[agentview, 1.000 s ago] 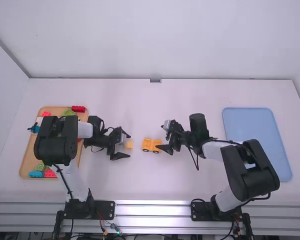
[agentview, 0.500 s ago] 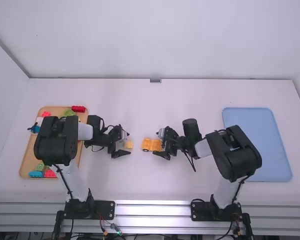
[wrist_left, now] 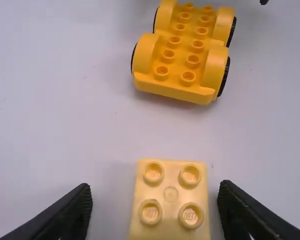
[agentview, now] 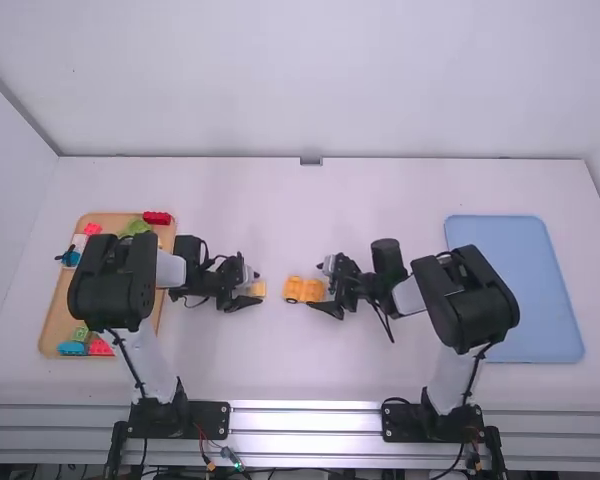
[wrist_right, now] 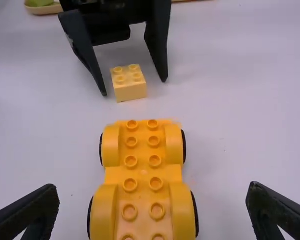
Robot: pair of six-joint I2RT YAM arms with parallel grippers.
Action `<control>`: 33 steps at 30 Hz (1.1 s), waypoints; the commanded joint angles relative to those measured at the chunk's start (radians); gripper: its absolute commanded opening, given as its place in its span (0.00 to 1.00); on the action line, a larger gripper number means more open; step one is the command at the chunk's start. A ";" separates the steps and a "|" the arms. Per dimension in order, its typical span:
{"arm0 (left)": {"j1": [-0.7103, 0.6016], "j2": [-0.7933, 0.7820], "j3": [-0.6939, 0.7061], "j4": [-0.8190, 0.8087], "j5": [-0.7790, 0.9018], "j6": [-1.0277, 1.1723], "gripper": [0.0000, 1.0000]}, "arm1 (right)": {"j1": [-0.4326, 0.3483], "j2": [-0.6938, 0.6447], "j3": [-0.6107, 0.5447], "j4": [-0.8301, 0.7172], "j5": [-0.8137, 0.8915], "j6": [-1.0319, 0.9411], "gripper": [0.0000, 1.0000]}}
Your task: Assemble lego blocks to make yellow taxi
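"Straddling the small pale yellow block (wrist_left: 170,195), is that the left gripper (agentview: 257,287)?"

"Yes, its jaws are apart on the near and far sides, with a gap showing at either side of the block. Nothing is pinched."

"And the right gripper (agentview: 322,286)?"

"Jaws wide, around the right end of the yellow wheeled base (wrist_right: 142,172), and not touching its sides."

"How do the two pieces lie?"

"Both sit on the white counter (agentview: 280,220), studs up. The block is just left of the base, a short stretch of counter between them."

"What's out at the sides?"

"On the left, a wooden tray (agentview: 51,335) of coloured blocks, partly under the left arm (agentview: 110,280). On the right, a blue tray (agentview: 520,290), its near part beside the right arm (agentview: 467,300)."
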 commanded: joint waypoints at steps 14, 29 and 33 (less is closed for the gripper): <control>0.016 0.008 -0.016 -0.040 0.001 0.041 0.51 | -0.001 0.010 -0.013 0.002 -0.020 0.004 0.99; 0.017 0.008 -0.020 -0.031 -0.008 0.043 0.23 | -0.001 0.010 -0.013 0.001 -0.020 0.005 0.99; 0.016 0.008 -0.019 -0.010 -0.006 0.042 0.22 | -0.001 0.010 -0.013 0.001 -0.004 0.005 0.99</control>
